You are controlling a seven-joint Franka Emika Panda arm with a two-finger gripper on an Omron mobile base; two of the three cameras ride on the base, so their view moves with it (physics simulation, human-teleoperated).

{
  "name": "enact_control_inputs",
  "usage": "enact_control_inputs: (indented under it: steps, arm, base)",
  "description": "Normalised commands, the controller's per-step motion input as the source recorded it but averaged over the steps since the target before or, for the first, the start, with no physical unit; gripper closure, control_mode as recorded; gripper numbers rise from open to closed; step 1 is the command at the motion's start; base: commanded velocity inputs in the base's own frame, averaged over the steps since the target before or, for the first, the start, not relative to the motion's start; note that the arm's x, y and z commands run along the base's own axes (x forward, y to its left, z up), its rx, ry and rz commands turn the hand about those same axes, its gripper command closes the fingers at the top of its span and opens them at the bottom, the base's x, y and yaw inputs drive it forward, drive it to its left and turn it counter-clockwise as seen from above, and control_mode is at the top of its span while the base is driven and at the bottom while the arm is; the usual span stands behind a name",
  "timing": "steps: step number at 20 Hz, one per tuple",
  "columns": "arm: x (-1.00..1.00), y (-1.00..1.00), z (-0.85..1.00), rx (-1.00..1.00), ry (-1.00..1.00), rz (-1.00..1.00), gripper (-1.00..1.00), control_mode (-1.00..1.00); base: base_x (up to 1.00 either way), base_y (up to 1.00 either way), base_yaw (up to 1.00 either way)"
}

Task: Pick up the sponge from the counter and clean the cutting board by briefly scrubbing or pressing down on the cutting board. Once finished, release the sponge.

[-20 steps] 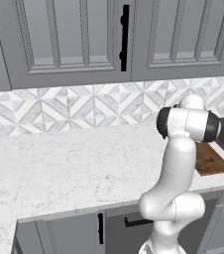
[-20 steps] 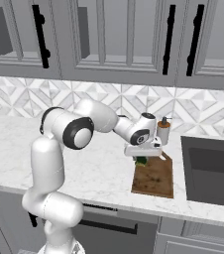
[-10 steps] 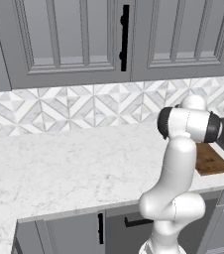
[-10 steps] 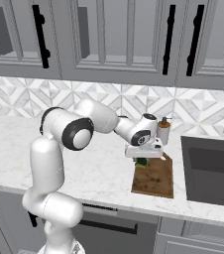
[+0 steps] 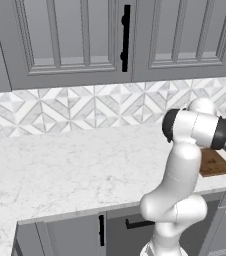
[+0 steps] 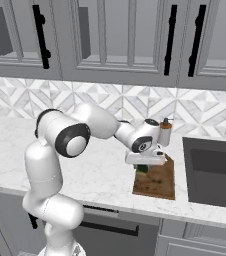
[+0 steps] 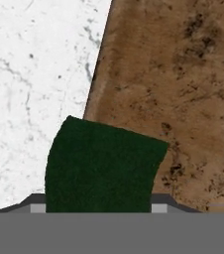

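Little has shifted over the last second: the fingers (image 6: 143, 168) stay clenched on the sponge (image 7: 101, 166), pressed at the cutting board (image 6: 156, 181) corner beside bare tabletop (image 7: 39, 84), so scrubbing continues, release pending.

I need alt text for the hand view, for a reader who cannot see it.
A dark green sponge sits at the bottom between the end effector fingers, over the edge where the reddish-brown cutting board meets the white marble counter.
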Motion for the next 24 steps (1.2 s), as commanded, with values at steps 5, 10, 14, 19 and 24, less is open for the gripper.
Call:
enact_control_inputs:
  steps: [5, 10, 14, 19, 24]
  arm:
    - [-0.51, -0.01, 0.0, 0.0, -0.02, 0.0, 1.0, -1.0]
    - [-0.51, -0.04, 0.0, 0.0, -0.02, 0.0, 1.0, -1.0]
    - [-0.47, -0.04, -0.06, -0.02, -0.01, 0.0, 1.0, -1.0]
    - [-0.44, -0.06, -0.01, -0.01, 0.0, 0.0, 1.0, -1.0]
    - [-0.4, -0.1, 0.0, 0.0, 0.0, 0.0, 1.0, -1.0]
  base:
    - [0.0, 0.0, 0.0]
    - [0.0, 0.0, 0.0]
    - [0.0, 0.0, 0.0]
    - [0.0, 0.0, 0.0]
    - [0.0, 0.0, 0.0]
